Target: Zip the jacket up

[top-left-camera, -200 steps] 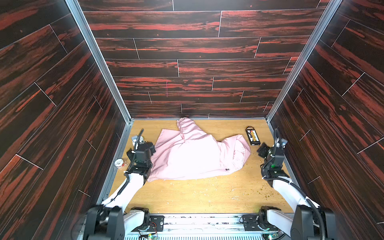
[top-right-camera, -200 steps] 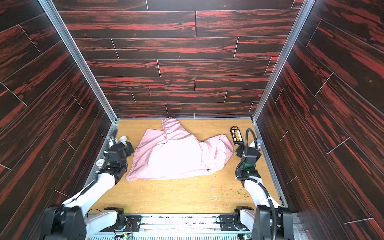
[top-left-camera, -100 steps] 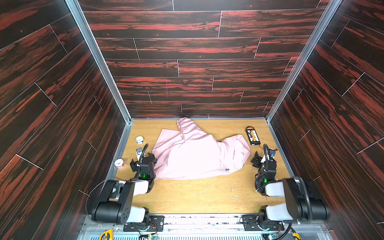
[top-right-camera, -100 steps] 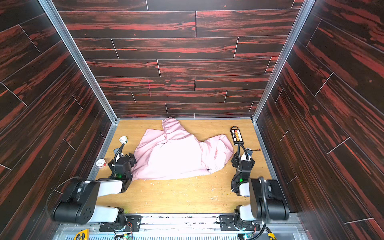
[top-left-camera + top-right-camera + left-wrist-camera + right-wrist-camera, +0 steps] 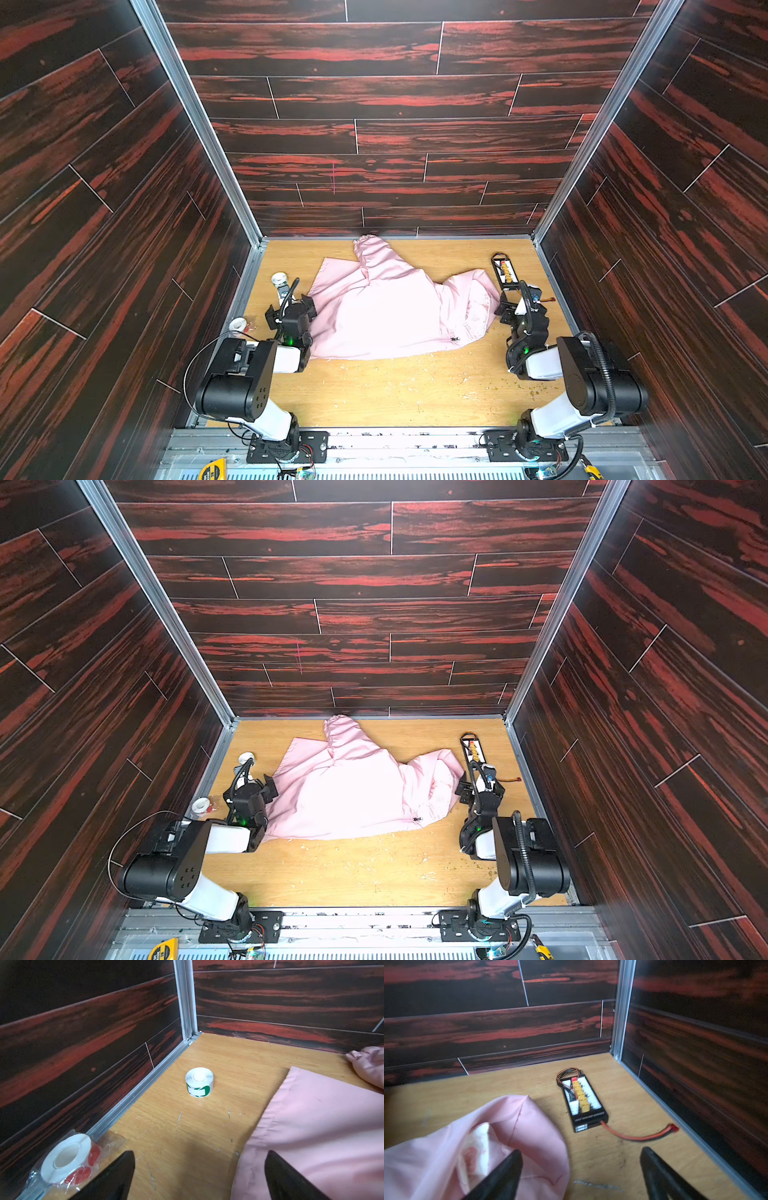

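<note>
jacket (image 5: 382, 316): pale pink, flat on the middle of the table (image 5: 374, 395) | my left gripper (image 5: 199, 1153): jaws spread wide, holding nothing, at its left edge | my right gripper (image 5: 581, 1150): jaws spread wide, holding nothing, at its right edge | tape roll (image 5: 199, 1082), connector board (image 5: 581, 1101): lying apart

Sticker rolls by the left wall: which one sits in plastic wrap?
The red-dot roll, lying flat in clear wrap; the green-marked roll is bare.

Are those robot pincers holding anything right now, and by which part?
Nothing is held. The left pincer and right pincer both stand open at either side of the jacket, gripping none of it.
</note>
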You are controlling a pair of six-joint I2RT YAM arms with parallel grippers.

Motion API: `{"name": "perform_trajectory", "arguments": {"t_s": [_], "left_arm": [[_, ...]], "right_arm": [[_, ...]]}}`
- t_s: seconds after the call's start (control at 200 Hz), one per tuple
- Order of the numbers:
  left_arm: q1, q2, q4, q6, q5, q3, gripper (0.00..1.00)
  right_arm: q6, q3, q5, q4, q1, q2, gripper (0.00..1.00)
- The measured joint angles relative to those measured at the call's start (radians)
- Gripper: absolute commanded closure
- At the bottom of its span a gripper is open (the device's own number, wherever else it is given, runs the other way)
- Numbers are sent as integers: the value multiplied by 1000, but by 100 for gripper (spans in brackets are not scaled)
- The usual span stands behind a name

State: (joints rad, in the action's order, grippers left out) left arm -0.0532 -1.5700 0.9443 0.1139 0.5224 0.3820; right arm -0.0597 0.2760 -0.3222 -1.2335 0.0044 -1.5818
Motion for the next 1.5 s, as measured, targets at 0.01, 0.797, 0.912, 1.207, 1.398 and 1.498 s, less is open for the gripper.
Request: {"name": "perform_trajectory", "arguments": {"t_s": [0.01, 0.797, 0.912, 1.207, 1.398, 1.498], "left_arm": [[2, 0, -3, 0, 1, 0, 0], [21, 0, -61, 26, -25, 2, 0], [21, 0, -61, 26, -26, 2, 0], [21, 0, -61, 26, -26, 2, 0], [21, 0, -61, 26, -26, 2, 1], [21, 0, -61, 26, -26, 2, 0]], "right_arm": [[0, 0, 0, 2, 0, 0, 1], [1, 0, 2, 22, -1, 0, 1], [1, 0, 2, 22, -1, 0, 1], [1, 0, 2, 22, -1, 0, 1], [1, 0, 2, 22, -1, 0, 1], [1, 0, 2, 22, -1, 0, 1]]}}
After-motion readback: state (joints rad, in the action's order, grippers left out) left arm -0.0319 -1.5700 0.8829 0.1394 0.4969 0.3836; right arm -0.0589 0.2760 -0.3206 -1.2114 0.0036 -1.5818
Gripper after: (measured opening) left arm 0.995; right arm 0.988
